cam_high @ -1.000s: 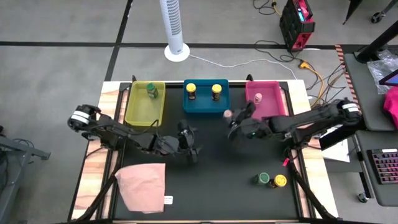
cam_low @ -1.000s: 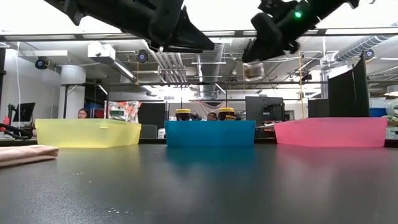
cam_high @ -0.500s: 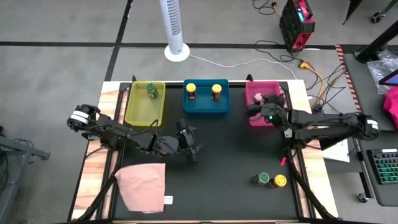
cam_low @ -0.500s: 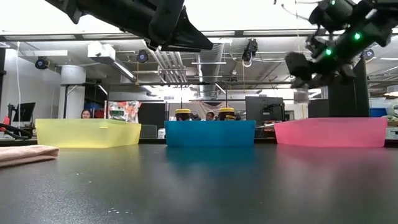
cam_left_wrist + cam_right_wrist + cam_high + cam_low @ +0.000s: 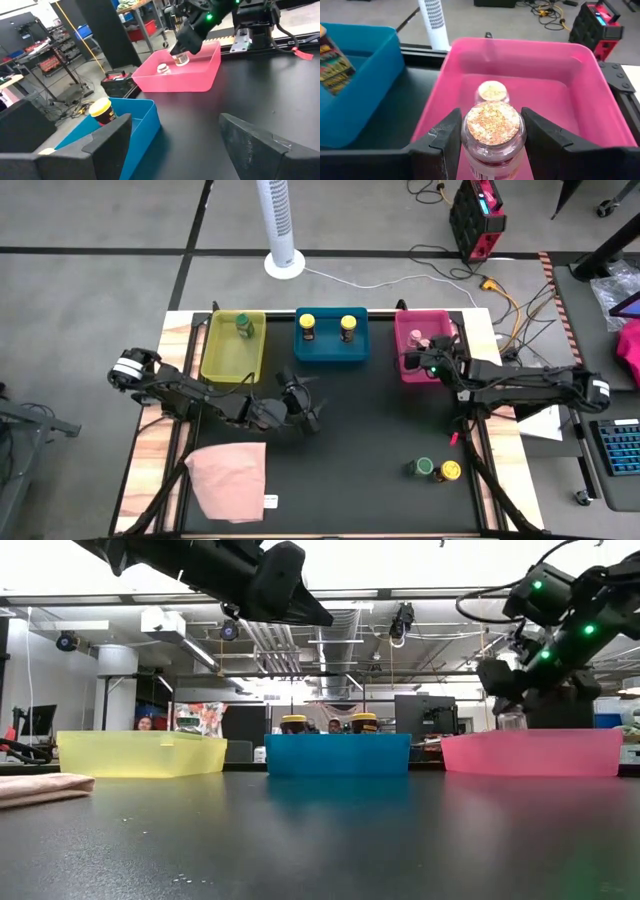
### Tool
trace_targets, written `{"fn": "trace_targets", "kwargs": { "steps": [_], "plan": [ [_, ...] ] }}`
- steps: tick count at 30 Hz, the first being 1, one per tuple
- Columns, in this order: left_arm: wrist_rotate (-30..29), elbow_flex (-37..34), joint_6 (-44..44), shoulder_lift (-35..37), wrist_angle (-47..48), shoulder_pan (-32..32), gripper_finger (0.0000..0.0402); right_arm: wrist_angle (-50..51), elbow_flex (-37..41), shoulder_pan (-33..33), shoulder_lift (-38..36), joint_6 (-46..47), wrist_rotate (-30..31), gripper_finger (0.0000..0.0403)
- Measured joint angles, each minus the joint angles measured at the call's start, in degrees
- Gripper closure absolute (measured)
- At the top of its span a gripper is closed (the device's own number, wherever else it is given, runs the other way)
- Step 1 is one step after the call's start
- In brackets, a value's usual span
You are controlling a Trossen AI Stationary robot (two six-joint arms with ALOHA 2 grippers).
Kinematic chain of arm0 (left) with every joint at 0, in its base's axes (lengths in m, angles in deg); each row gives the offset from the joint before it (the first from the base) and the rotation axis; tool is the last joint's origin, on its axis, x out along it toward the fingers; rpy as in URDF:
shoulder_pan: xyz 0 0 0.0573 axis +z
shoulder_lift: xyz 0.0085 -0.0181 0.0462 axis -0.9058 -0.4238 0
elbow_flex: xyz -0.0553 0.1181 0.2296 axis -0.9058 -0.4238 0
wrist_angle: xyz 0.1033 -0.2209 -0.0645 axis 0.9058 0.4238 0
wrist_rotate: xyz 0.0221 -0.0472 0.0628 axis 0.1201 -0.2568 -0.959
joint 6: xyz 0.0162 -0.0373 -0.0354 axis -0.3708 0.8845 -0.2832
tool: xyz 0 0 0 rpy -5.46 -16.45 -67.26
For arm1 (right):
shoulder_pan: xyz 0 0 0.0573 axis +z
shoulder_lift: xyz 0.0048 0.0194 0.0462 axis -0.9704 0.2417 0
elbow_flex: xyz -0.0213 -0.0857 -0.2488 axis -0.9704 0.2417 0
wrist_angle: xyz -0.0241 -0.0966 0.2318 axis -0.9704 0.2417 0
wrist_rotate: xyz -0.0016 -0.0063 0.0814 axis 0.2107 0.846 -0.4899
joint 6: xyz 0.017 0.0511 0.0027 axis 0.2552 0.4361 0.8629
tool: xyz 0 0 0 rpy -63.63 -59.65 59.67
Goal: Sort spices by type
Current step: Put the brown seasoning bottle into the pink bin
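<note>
I see my right gripper (image 5: 492, 137) clamped on a clear jar (image 5: 493, 131) of speckled orange-pink spice, over the pink bin (image 5: 600, 95), just beside another jar (image 5: 492, 92) inside it. My left gripper (image 5: 301, 406) waits nearby, fingers apart.

My fingers (image 5: 442, 142) are matt black plastic around a clear glossy jar (image 5: 493, 131); pink bin (image 5: 590, 85) smooth plastic, tabletop (image 5: 370, 430) matt black.

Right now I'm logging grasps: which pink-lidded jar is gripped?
The pink-lidded jar between the right gripper's fingers; the other jar stands free in the pink bin.
</note>
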Motion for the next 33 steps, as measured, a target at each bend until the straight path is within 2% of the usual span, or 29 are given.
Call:
{"fn": "trace_targets", "kwargs": {
  "steps": [4, 14, 18, 26, 30, 33],
  "plan": [
    [-0.02, 0.0, 0.0, 0.11, -0.04, 0.0, 0.0119, -1.99, 1.62, -0.95, 0.0, -0.16, -0.03, 0.0239],
    [-0.02, 0.0, 0.0, 0.13, -0.26, 0.0, 0.0119, -14.6, 8.11, -0.94, 0.02, -0.02, -0.17, 0.0239],
    [-0.02, 0.0, -0.01, 0.15, -0.26, 0.0, 0.0119, -14.91, 8.49, -0.94, 0.02, -0.64, -0.92, 0.0239],
    [-0.02, 0.0, 0.0, 0.17, -0.28, 0.0, 0.0119, -14.98, 8.54, -0.95, 0.02, -9.64, -4.0, 0.0239],
    [-0.02, 0.0, 0.0, 0.17, -0.32, 0.0, 0.0119, -15.03, 8.72, -1.11, 0.11, -9.74, -4.76, 0.0239],
    [-0.02, 0.0, 0.0, 0.17, -0.44, 0.0, 0.0119, -15.0, 9.26, -1.73, 0.11, -5.57, -4.76, 0.0239]
  ]
}}
